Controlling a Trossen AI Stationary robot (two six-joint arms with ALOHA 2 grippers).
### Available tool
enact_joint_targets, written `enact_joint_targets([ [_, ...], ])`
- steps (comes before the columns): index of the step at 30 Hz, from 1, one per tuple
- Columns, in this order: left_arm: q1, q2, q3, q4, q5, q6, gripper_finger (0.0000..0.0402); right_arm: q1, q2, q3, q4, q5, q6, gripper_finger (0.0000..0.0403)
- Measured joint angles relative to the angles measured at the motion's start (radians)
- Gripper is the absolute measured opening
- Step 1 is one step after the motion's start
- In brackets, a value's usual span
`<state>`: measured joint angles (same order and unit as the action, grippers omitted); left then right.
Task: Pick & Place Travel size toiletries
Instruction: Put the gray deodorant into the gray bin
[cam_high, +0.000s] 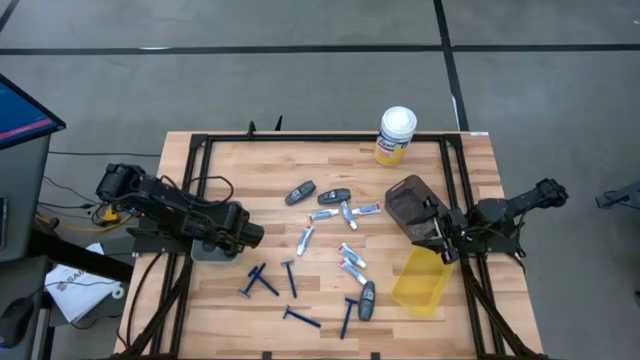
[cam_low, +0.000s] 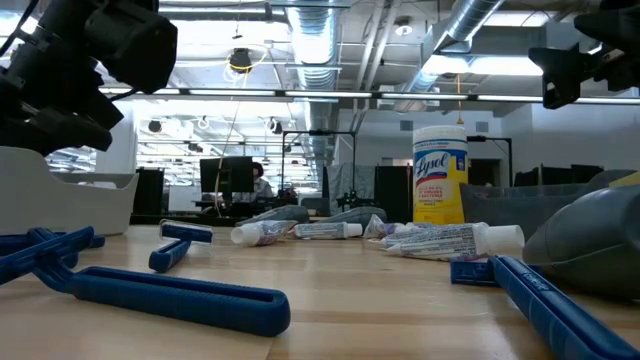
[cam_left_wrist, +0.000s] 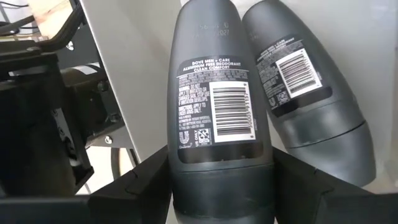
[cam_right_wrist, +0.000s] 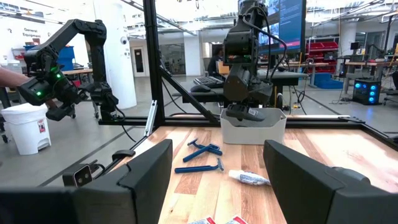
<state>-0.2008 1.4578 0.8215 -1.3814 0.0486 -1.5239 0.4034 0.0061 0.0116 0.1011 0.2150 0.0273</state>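
So over on the left side of the light wooden desk (cam_high: 330, 290), the left gripper (cam_left_wrist: 221, 186) hangs over a pale grey plastic bin (cam_high: 205, 250) at the desk's left edge. Its fingers (cam_left_wrist: 140, 186) are clamped around a dark grey oval deodorant stick (cam_left_wrist: 217, 106), label and barcode facing the wrist camera, and a second identical stick (cam_left_wrist: 305, 93) lies right beside it inside the bin.

Just beside the bin, toward the middle, a handful of thin blue disposable razors (cam_high: 262, 281) lie loose on the wood, with more along the near edge (cam_high: 300, 317). Further in, two more dark grey deodorant sticks (cam_high: 300, 192) sit side by side near the far middle, and small silver-white tubes with blue marks (cam_high: 350, 262) are scattered around the centre. Another grey stick (cam_high: 367, 299) lies by the near edge next to a razor.

At the far edge stands a big yellow canister with a white lid (cam_high: 396, 135).

On the right, the right gripper (cam_right_wrist: 217, 180) hovers above the desk with its fingers spread wide, holding nothing, right by a translucent yellow plastic bin (cam_high: 422, 280) that sits near the desk's right side.
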Motion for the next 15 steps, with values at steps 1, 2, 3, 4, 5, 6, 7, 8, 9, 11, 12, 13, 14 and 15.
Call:
enact_joint_targets([
  [1,0.0,0.0,0.0,0.004,-0.006,-0.001,0.0207,0.0,0.0,0.0,0.0,0.0,0.0,0.0244],
  [2,0.0,0.0,0.0,0.009,-0.013,-0.003,0.0207,0.0,0.0,0.0,0.0,0.0,0.0,0.0244],
  [3,0.0,0.0,0.0,0.016,-0.017,-0.004,0.0207,0.0,0.0,0.0,0.0,0.0,0.0,0.0244],
  [4,0.0,0.0,0.0,0.021,-0.022,-0.004,0.0207,0.0,0.0,0.0,0.0,0.0,0.0,0.0244],
  [5,0.0,0.0,-0.001,0.021,-0.024,-0.004,0.0207,0.0,0.0,0.0,0.0,0.0,0.0,0.0244],
  [6,0.0,0.002,-0.004,0.021,-0.024,-0.003,0.0207,0.0,0.0,0.0,0.0,0.0,0.0,0.0244],
  [7,0.0,0.004,-0.013,0.024,-0.016,-0.003,0.0207,0.0,0.0,0.0,0.0,0.0,0.0,0.0244],
  [8,-0.002,0.005,-0.025,0.029,-0.006,-0.003,0.0207,0.0,0.0,0.0,0.0,0.0,0.0,0.0244],
  [9,-0.007,0.004,-0.04,0.037,0.01,-0.003,0.0207,0.0,0.0,0.0,0.0,0.0,0.0,0.0244],
  [11,-0.019,0.005,-0.066,0.087,0.051,-0.003,0.0207,0.0,0.0,0.0,0.0,0.0,0.0,0.0244],
  [12,-0.024,0.005,-0.074,0.104,0.065,-0.002,0.0207,0.0,0.0,0.0,0.0,0.0,0.0,0.0244],
  [13,-0.029,0.005,-0.079,0.11,0.072,-0.002,0.0207,0.0,0.0,0.0,0.0,0.0,0.0,0.0244],
  [14,-0.033,0.005,-0.082,0.11,0.073,-0.003,0.0207,0.0,0.0,0.0,0.0,0.0,0.0,0.0244],
  [15,-0.035,0.005,-0.083,0.109,0.072,-0.003,0.0208,0.0,0.0,0.0,0.0,0.0,0.0,0.0244],
])
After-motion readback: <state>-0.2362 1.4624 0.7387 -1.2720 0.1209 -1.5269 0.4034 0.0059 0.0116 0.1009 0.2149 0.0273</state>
